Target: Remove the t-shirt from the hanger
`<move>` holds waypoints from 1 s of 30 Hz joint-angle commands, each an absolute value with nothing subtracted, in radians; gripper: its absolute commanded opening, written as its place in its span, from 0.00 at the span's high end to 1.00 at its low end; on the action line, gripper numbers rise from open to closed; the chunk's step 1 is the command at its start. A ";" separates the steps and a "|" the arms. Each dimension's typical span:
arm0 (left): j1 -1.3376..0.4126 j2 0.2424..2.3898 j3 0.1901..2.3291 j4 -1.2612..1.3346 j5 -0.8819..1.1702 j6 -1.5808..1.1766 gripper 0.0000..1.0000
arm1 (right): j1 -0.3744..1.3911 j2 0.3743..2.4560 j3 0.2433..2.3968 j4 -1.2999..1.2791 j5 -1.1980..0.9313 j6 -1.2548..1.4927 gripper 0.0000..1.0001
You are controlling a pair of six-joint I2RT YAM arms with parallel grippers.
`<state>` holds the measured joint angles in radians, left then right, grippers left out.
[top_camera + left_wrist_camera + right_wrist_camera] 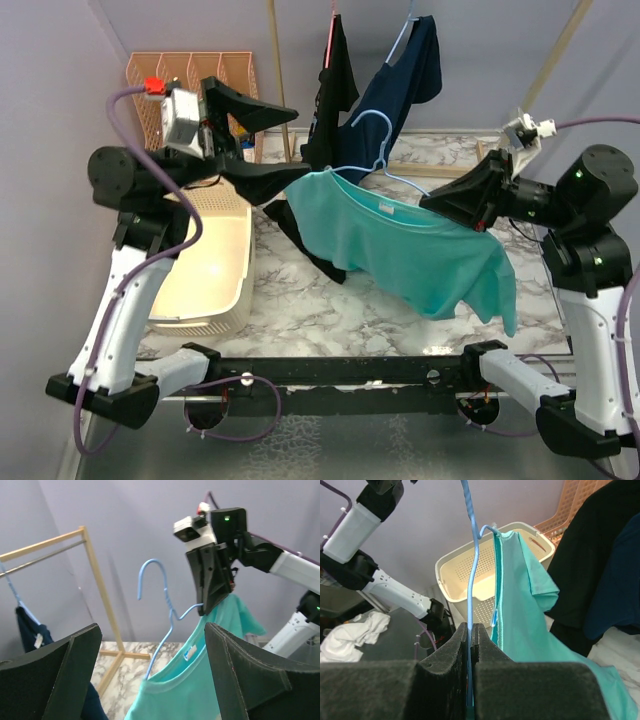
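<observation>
A teal t-shirt [420,255] hangs on a light blue wire hanger [375,130], held in the air over the marble table. My right gripper [440,200] is shut on the hanger's wire at the shirt's right shoulder; in the right wrist view the wire [471,555] runs between the closed pads [470,630], with the shirt [530,620] just to the right. My left gripper [300,143] is open at the shirt's left shoulder. In the left wrist view the collar [200,690] and hanger [167,610] lie ahead between its spread fingers [152,630].
A cream laundry basket [205,265] stands at the left, with an orange rack [200,75] behind it. A navy shirt [410,80] and a black garment [335,90] hang on a wooden rail [275,70] at the back. A white cloth [355,632] lies off the table.
</observation>
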<state>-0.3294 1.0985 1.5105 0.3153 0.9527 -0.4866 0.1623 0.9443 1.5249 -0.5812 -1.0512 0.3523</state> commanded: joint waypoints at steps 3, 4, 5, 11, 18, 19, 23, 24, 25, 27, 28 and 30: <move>-0.335 1.271 1.557 0.535 1.113 -0.711 0.13 | 0.163 0.991 1.509 -0.372 -1.174 0.475 0.99; -0.340 1.292 1.557 0.555 1.128 -0.733 0.13 | 0.162 0.999 1.507 -0.359 -1.183 0.484 0.99; -0.350 1.308 1.557 0.570 1.142 -0.748 0.13 | 0.163 1.005 1.503 -0.342 -1.189 0.495 0.99; -0.408 1.381 1.578 0.572 1.160 -0.754 0.13 | 0.163 1.025 1.484 -0.290 -1.199 0.519 0.99; -0.464 1.453 1.632 0.568 1.186 -0.761 0.14 | 0.163 1.040 1.454 -0.273 -1.200 0.517 0.99; -0.470 1.458 1.636 0.568 1.192 -0.761 0.14 | 0.163 1.043 1.452 -0.275 -1.199 0.516 0.99; -0.496 1.477 1.649 0.552 1.206 -0.756 0.15 | 0.163 1.049 1.448 -0.288 -1.191 0.499 0.99; -0.504 1.485 1.657 0.534 1.210 -0.747 0.16 | 0.163 1.051 1.448 -0.287 -1.189 0.499 0.99; -0.512 1.494 1.666 0.508 1.213 -0.733 0.16 | 0.163 1.051 1.448 -0.286 -1.188 0.499 0.99; -0.526 1.511 1.685 0.450 1.213 -0.703 0.18 | 0.163 1.054 1.448 -0.282 -1.187 0.499 0.99; -0.534 1.520 1.691 0.433 1.213 -0.694 0.18 | 0.162 1.054 1.448 -0.280 -1.185 0.499 0.99; -0.543 1.535 1.705 0.401 1.213 -0.676 0.21 | 0.163 1.056 1.449 -0.278 -1.186 0.500 0.99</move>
